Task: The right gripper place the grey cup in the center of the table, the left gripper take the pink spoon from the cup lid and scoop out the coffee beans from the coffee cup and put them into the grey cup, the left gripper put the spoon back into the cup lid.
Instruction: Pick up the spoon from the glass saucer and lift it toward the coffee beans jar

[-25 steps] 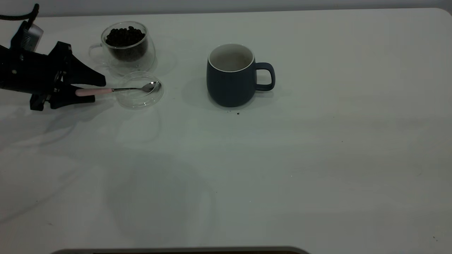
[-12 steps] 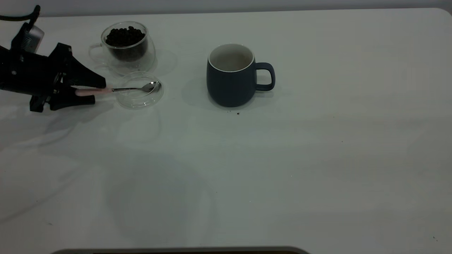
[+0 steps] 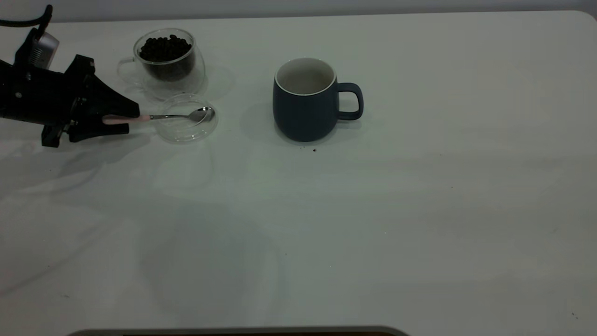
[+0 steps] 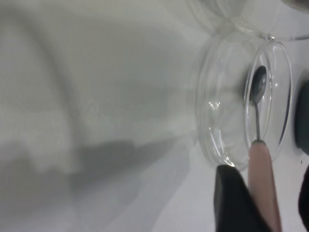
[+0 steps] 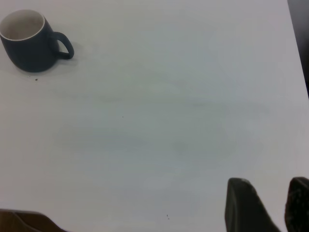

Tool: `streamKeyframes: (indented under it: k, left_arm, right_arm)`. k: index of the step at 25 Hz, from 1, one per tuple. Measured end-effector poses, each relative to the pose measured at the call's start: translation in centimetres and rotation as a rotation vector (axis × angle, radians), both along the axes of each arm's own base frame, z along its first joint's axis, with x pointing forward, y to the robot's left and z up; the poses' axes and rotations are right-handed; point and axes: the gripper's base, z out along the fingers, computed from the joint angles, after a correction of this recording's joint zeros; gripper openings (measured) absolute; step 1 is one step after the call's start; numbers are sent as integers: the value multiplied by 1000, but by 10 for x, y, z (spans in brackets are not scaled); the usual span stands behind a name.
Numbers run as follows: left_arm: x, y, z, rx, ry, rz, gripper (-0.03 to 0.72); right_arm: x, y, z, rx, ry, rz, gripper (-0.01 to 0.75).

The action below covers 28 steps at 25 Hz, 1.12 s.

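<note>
Pink handle first: the pink spoon [image 3: 158, 117] lies almost level, its handle between the two black fingers of the left gripper [image 3: 122, 119], which is closing on it at the far left edge of the table [image 3: 326, 233]. The metal bowl of the spoon sits over the cup lid [image 3: 186, 125], the clear glass disc lying flat on the tabletop; in the left wrist view the spoon [image 4: 259, 159] reaches in over the lid [image 4: 227, 106] from its rim, bowl near the far side, and whether it touches the glass is hard to say. Just behind the lid stands the coffee cup [image 3: 169, 63], clear glass, upright, with the coffee beans [image 3: 165, 49] heaped dark inside. To the right of the lid, well apart from it, the grey cup [image 3: 308, 100] stands upright, handle pointing away from the lid. The right gripper [image 5: 270, 203] shows only in its own wrist view, far from the mug [image 5: 30, 41], fingers slightly apart and holding nothing.
</note>
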Motion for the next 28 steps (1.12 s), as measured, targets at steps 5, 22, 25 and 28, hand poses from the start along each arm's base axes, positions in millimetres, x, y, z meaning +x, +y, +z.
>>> streamKeyframes:
  k: [5, 22, 25, 28]
  left_arm:
    - [0, -1, 1, -11, -2, -4, 181]
    - [-6, 12, 38, -108, 41, -58, 123]
    - [-12, 20, 51, -127, 67, -106, 123]
    - [-13, 29, 75, -176, 20, -153, 123]
  right_arm:
    - [0, 0, 0, 0, 0, 0, 243]
    - [0, 0, 0, 0, 0, 0, 243]
    - [0, 0, 0, 0, 0, 0, 243]
    - [0, 0, 0, 0, 0, 0, 243]
